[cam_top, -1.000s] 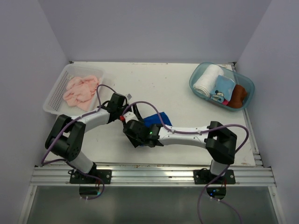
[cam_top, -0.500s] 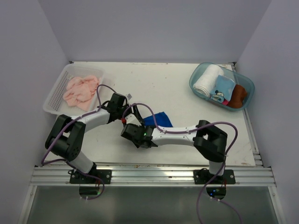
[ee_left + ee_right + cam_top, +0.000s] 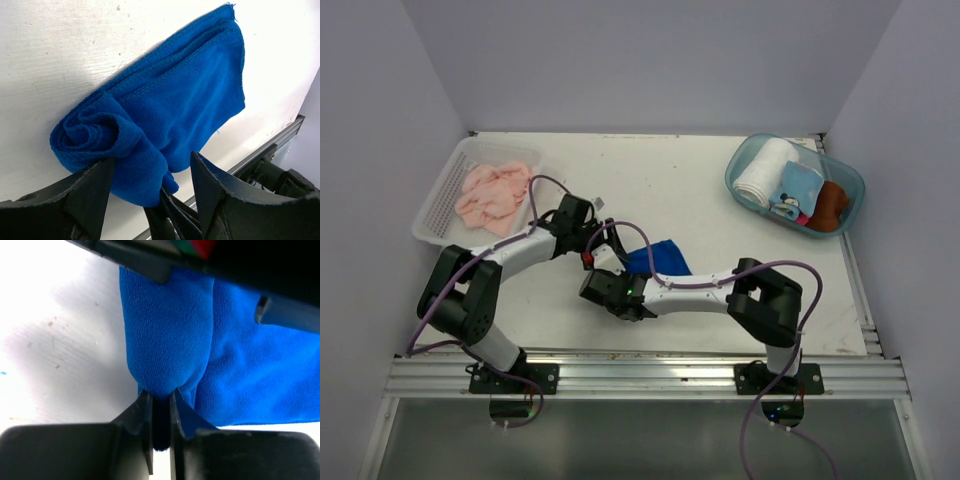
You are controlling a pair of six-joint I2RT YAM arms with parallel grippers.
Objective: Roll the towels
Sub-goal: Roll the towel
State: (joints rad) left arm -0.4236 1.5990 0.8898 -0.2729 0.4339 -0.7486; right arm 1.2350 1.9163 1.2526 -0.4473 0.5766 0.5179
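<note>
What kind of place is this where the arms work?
Probably a robot test cell: plain walls box in a white table, an aluminium rail runs along its near edge, and pink towels lie in a tray, others in a tub.

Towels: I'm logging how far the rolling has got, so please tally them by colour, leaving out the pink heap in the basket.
dark blue towel: 1
white towel: 1
light blue towel: 1
brown towel: 1
bright pink towel: 1
Total: 5
</note>
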